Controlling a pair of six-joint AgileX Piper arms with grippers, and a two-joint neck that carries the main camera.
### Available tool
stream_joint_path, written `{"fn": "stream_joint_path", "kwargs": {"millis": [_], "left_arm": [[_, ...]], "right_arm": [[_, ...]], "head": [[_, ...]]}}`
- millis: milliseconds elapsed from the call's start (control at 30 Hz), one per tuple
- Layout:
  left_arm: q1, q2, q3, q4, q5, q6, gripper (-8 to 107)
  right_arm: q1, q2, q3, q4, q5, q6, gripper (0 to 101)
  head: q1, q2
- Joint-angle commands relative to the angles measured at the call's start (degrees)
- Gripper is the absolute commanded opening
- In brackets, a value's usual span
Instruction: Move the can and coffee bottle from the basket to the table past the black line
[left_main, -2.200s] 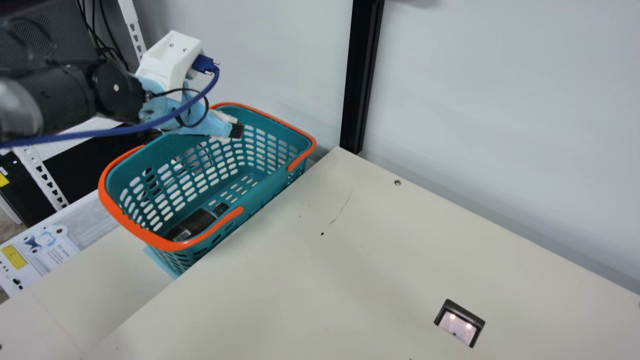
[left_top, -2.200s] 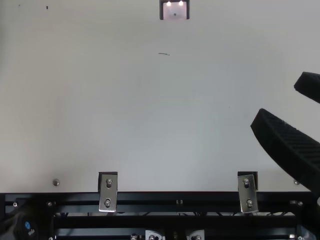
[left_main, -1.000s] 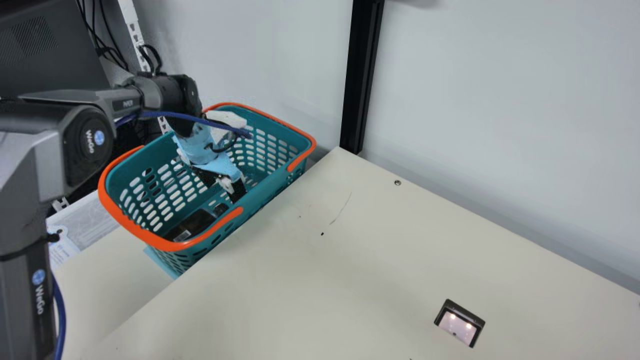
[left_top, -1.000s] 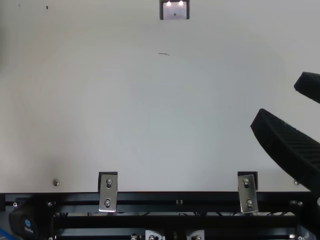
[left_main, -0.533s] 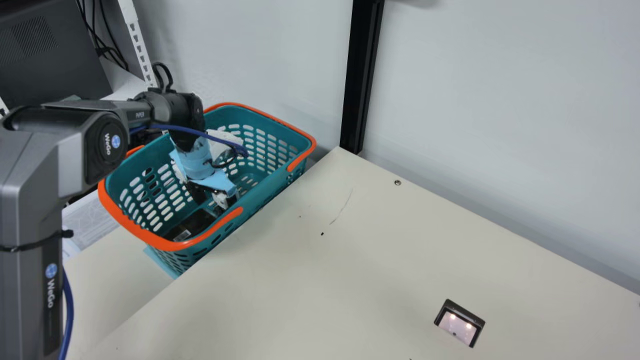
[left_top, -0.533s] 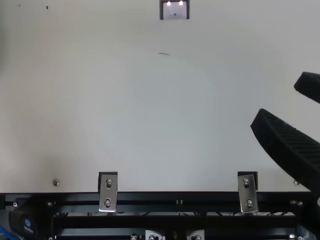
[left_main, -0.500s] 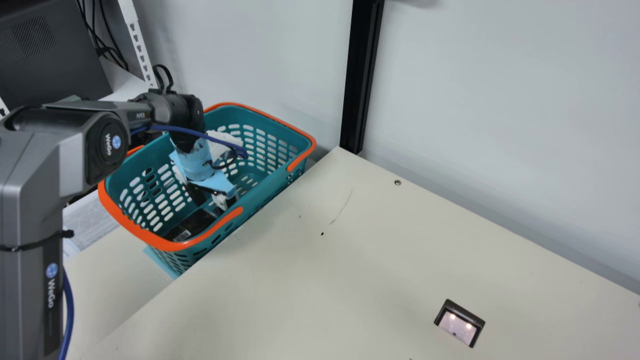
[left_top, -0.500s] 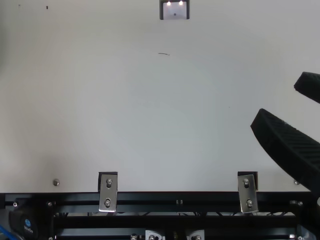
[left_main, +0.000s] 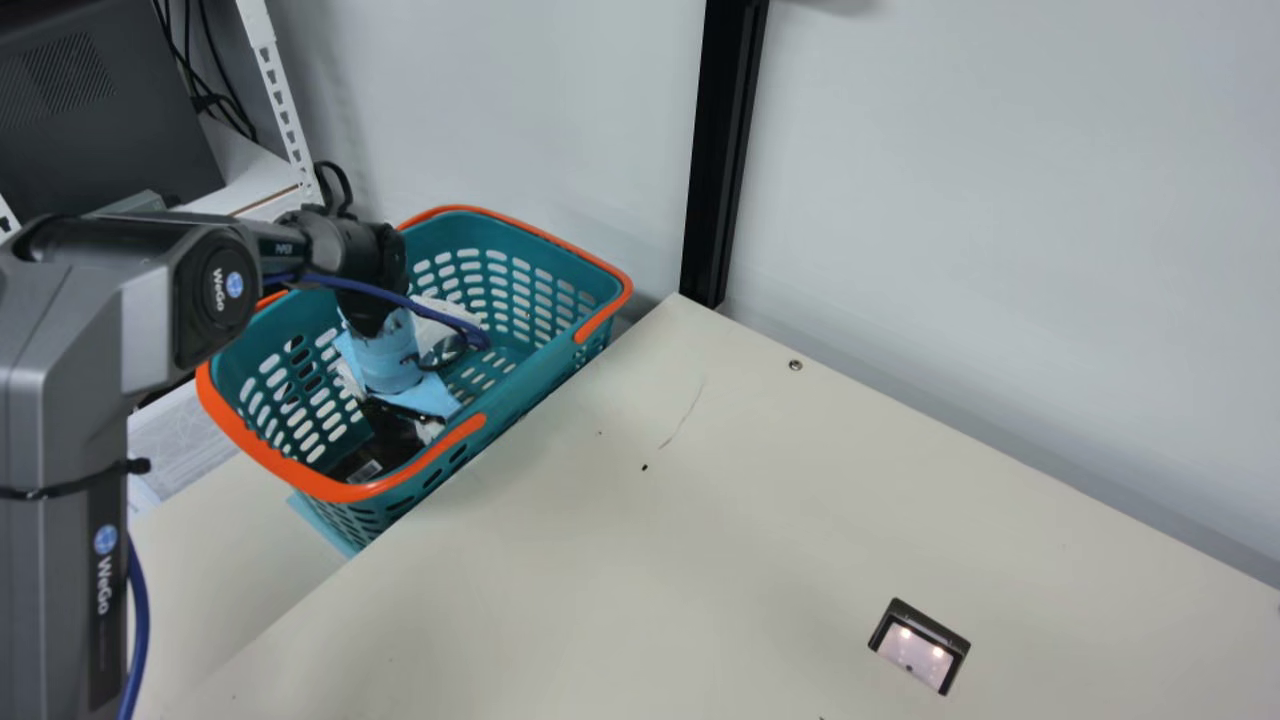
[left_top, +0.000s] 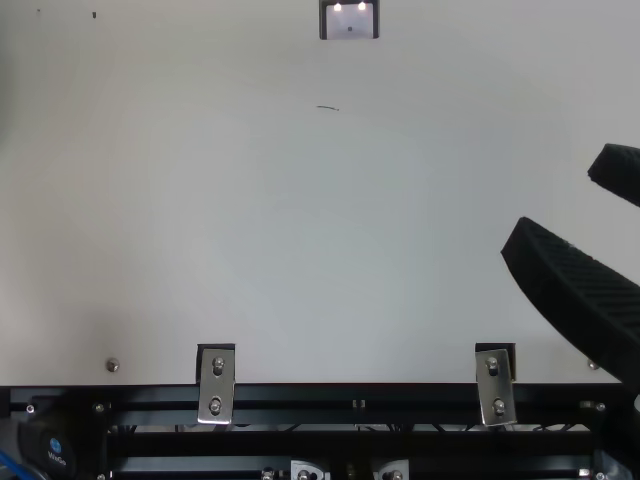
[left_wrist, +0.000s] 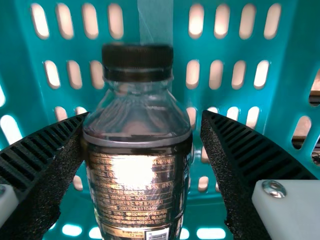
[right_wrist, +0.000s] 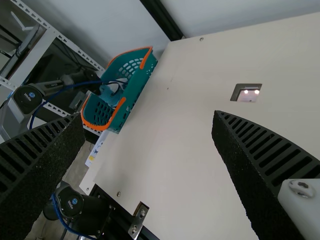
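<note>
Down goes the left end effector (left_main: 408, 398), dropping from above the teal basket (left_main: 545, 255) to deep inside it, and it's a touch lower again than half a second ago. I have its two ribbed fingers standing apart, one on each side of the coffee bottle (left_wrist: 137, 175); in the left wrist view there's a gap between one finger and the bottle, and contact on the other side I can't tell.

So the coffee bottle is low in the basket, left of centre in the main view, black cap on, shiny dark label facing my wrist camera. Around it are the slotted teal walls, then the orange rim and handles, and the basket sits beside the table (left_main: 700, 560) edge.

Over to the right end effector (left_top: 556, 194): at the right edge of the top view, fingers wide apart, nothing between them, same spot as before.

Further out, a black-framed inset (left_main: 948, 682) sits lower right in the main view, with two bright spots on it. A black post (left_main: 722, 150) stands at upper centre against the pale wall (left_main: 1000, 200), and a dark vented box (left_main: 90, 130) fills the upper left corner. Along the bottom of the top view, two metal brackets (left_top: 217, 385) overlap the black rail (left_top: 350, 396).
</note>
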Motion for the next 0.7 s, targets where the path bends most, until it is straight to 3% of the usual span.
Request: {"fn": "stream_joint_path", "kwargs": {"millis": [0, 167, 200, 233, 667], "left_arm": [[0.11, -0.21, 0.7, 0.12, -0.44, -0.02, 90], [0.42, -0.43, 1.99, 0.51, -1.49, -0.12, 90], [0.52, -0.43, 2.15, 0.47, -1.69, -0.14, 45], [0.61, -0.47, 2.27, 0.51, -1.9, -0.23, 10], [0.92, -7.36, 4.13, -1.83, -8.49, -0.37, 10]], "right_arm": [[0.0, 0.0, 0.0, 0.0, 0.0, 0.0, 101], [0.0, 0.0, 0.0, 0.0, 0.0, 0.0, 101], [0.0, 0.0, 0.0, 0.0, 0.0, 0.0, 101], [0.0, 0.0, 0.0, 0.0, 0.0, 0.0, 101], [0.0, 0.0, 0.0, 0.0, 0.0, 0.0, 101]], "head": [[-1.58, 0.91], [-1.58, 0.91], [-1.58, 0.91], [-1.58, 0.91], [-1.58, 0.91]]}}
